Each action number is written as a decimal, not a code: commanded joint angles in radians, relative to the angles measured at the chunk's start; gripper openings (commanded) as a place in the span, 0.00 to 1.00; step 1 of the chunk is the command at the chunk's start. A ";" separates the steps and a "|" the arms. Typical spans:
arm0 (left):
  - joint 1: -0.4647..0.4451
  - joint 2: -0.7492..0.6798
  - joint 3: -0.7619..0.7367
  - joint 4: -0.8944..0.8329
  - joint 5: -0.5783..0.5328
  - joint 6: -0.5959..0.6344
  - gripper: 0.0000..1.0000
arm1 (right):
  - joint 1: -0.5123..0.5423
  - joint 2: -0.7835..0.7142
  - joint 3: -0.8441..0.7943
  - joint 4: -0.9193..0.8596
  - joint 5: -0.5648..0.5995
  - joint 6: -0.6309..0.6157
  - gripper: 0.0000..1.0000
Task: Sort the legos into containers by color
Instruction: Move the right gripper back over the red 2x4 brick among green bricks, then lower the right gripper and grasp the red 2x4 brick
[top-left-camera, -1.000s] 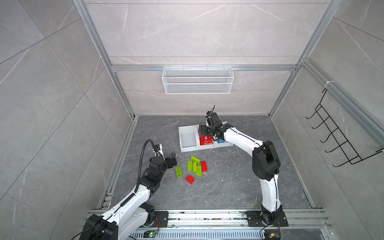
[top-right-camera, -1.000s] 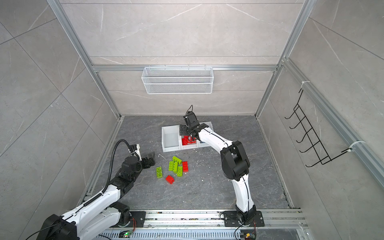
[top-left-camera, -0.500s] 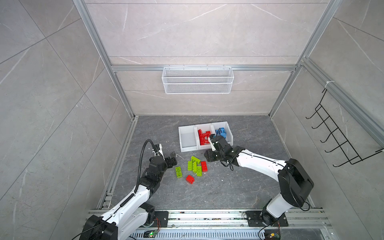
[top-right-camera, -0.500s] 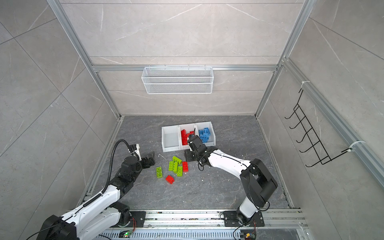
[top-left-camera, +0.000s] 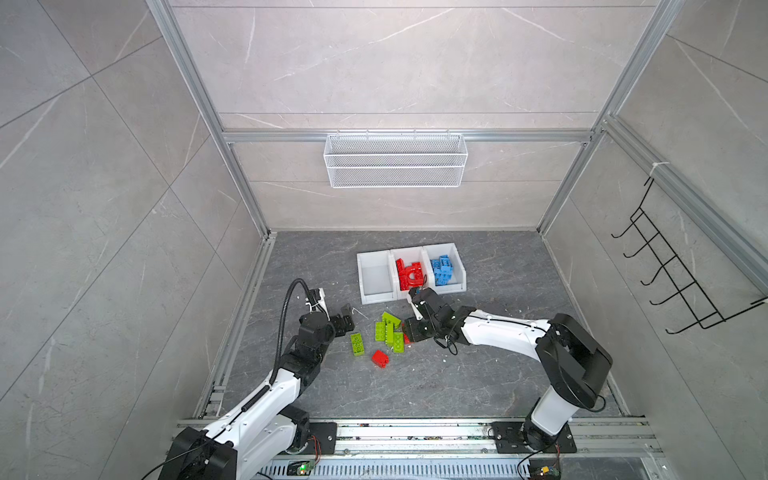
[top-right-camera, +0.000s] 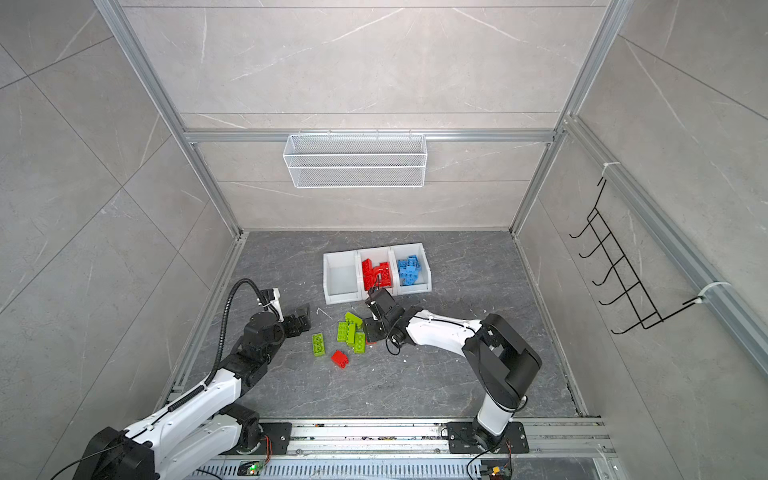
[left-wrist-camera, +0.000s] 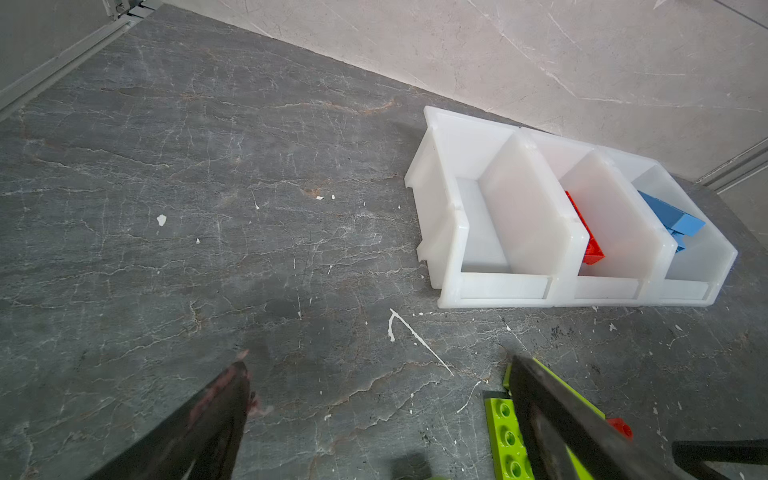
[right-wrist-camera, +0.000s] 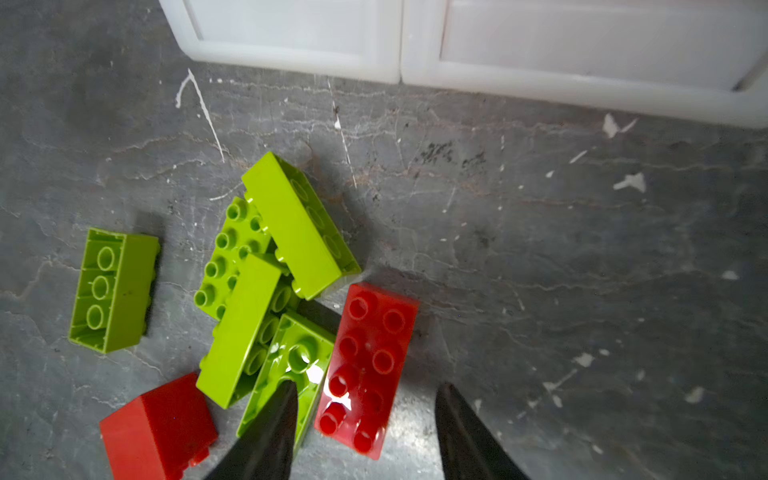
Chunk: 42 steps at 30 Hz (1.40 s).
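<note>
1. Right gripper (right-wrist-camera: 369, 385), jaws partly apart and gripping nothing yet, straddles the near end of the long red brick (right-wrist-camera: 374, 345). That brick lies studs-up on the grey surface just in front of the containers (top-left-camera: 376, 296).
2. One finger (right-wrist-camera: 278, 419) overlaps the green brick (right-wrist-camera: 291, 365) that touches the red one's side. Close slowly and centred, so the jaws pinch only red.
3. Lift straight up, then release over the middle container (top-left-camera: 408, 253), which holds red pieces.
4. Left gripper (top-left-camera: 345, 316) hangs wide open and empty near the greens; best kept clear.
</note>
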 joint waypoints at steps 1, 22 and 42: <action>0.007 -0.007 0.030 0.042 -0.002 0.019 0.99 | 0.011 0.026 0.023 0.012 -0.001 0.019 0.55; 0.007 -0.016 0.030 0.038 -0.002 0.018 0.99 | 0.009 0.133 0.090 -0.022 0.100 0.005 0.47; 0.007 -0.005 0.030 0.043 0.004 0.014 0.99 | -0.031 0.079 0.022 -0.055 0.138 -0.006 0.39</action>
